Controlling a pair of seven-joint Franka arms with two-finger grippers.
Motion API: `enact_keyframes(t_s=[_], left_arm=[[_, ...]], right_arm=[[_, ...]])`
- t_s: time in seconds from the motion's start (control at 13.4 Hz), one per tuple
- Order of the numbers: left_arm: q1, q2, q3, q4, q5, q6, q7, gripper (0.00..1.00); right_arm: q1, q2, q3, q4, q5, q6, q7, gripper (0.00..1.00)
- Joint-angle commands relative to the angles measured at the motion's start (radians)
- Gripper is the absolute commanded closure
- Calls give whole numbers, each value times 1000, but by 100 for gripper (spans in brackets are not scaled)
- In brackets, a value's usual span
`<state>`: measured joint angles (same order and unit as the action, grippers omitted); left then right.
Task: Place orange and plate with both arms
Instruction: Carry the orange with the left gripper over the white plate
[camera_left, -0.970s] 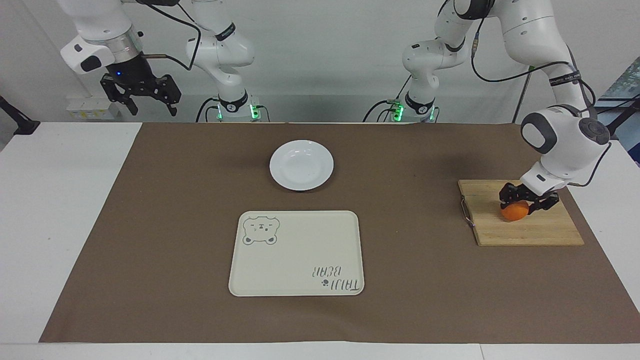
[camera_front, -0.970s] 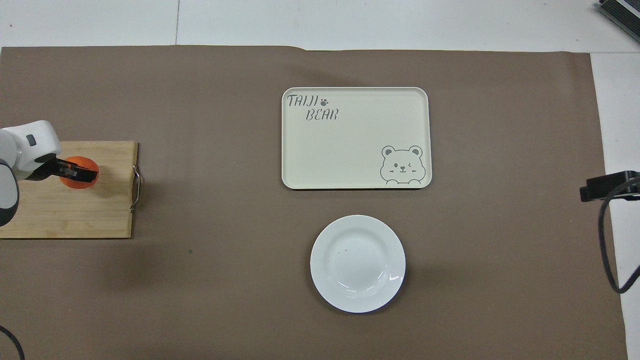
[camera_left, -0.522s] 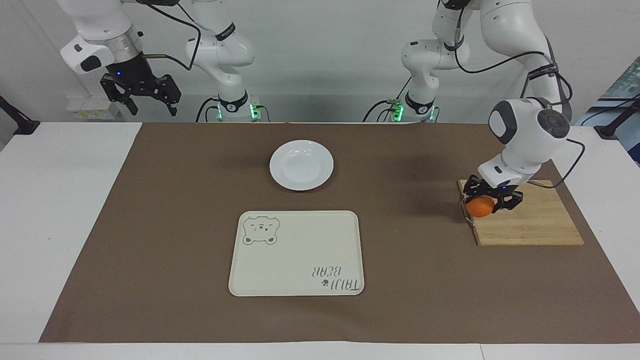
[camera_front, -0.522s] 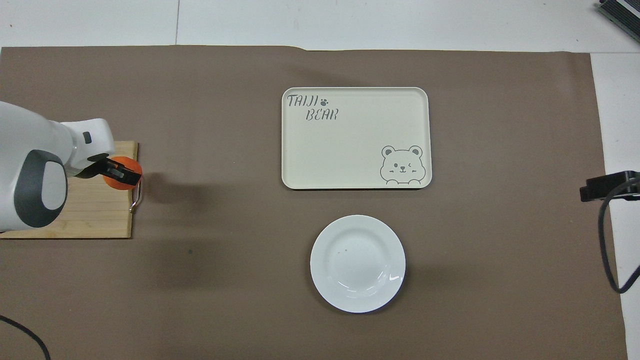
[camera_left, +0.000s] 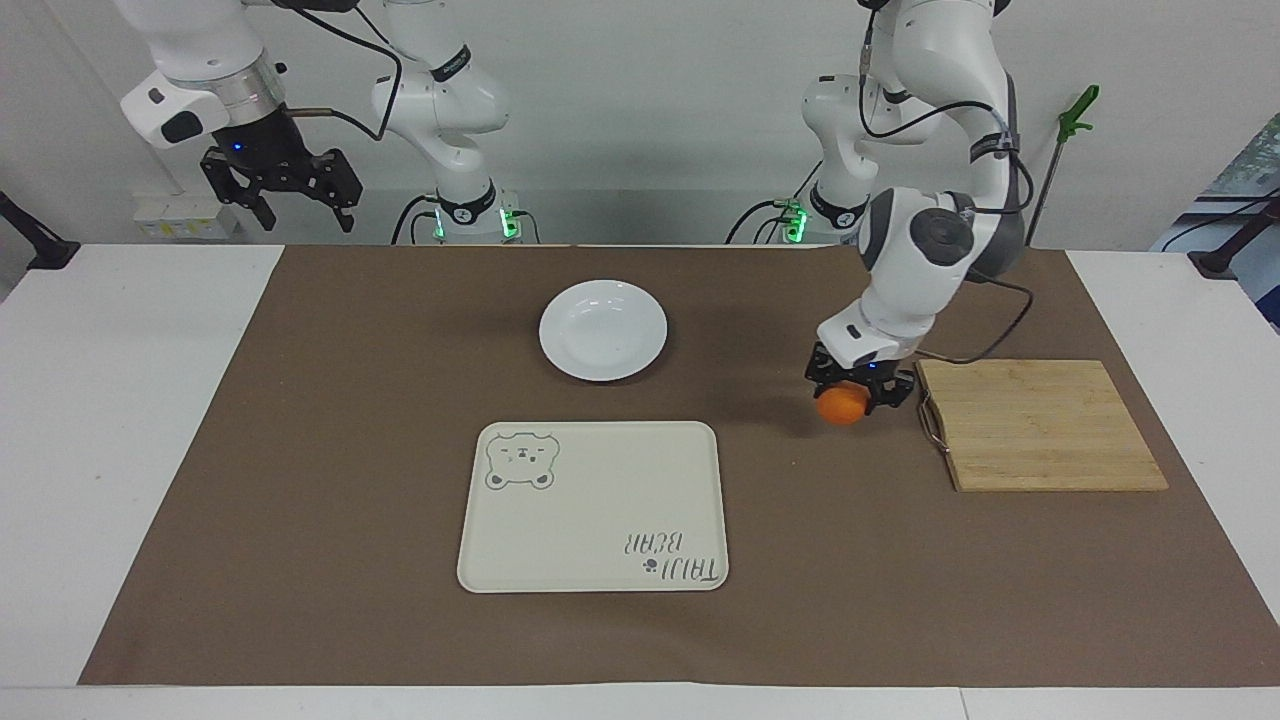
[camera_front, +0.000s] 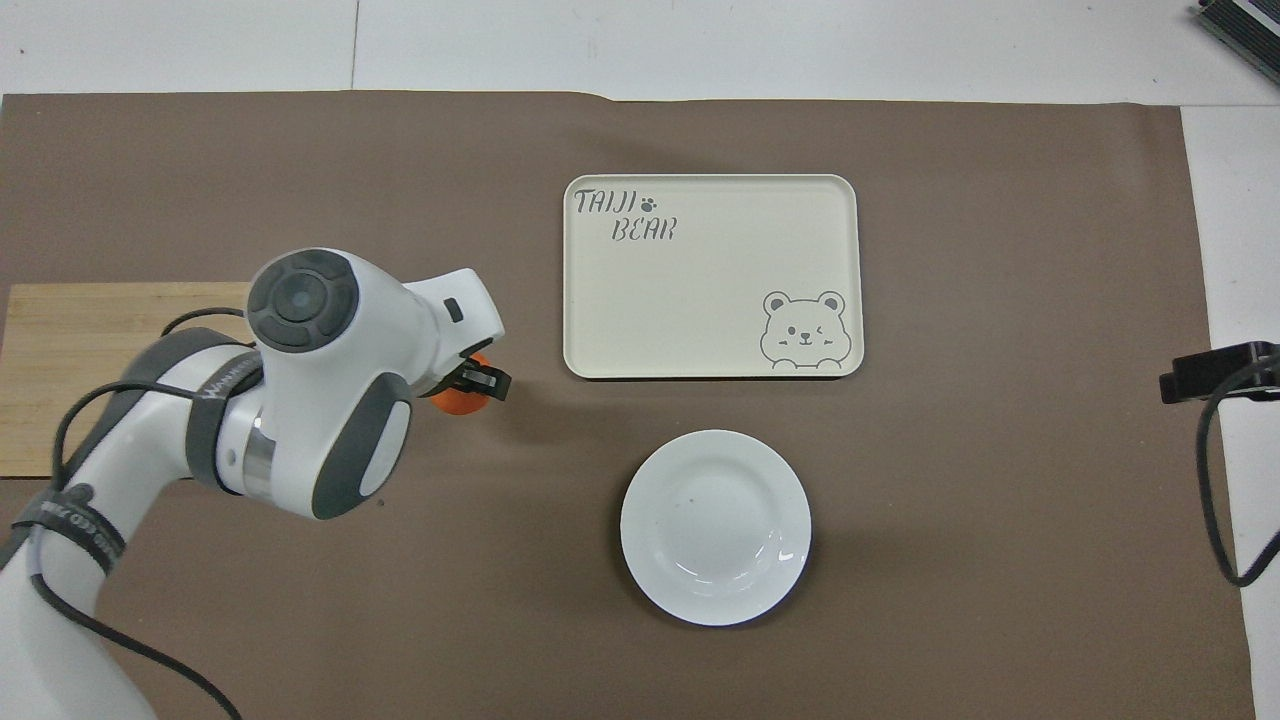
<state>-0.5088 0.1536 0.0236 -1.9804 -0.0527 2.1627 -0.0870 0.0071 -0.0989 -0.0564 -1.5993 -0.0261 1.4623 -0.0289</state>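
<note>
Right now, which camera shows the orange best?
The facing view: the orange shows clearly, held in the left gripper above the brown mat, between cutting board and tray. In the overhead view the arm covers most of it; only a sliver shows.

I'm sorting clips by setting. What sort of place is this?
Probably a robotics lab, not a kitchen: two white arms bolted at a white table under a brown mat, with only staged props, a plate, a bear tray and a cutting board.
</note>
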Motion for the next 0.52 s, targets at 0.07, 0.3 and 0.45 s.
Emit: enact_keyframes(t_s=[0.07,0.3,0.45], left_arm=[[-224,-36,21,-14,-13,23,-273,100],[-328,-36,21,-11,-94,129,-372,100],[-384,-17,21,-9,-118,149,-387,100]], right_arm=[[-6,-7,4,-8,8,9,-3,0],[-6,-7,4,-8,8,9,-3,0],[-6,-7,4,-8,9,9,-3,0]])
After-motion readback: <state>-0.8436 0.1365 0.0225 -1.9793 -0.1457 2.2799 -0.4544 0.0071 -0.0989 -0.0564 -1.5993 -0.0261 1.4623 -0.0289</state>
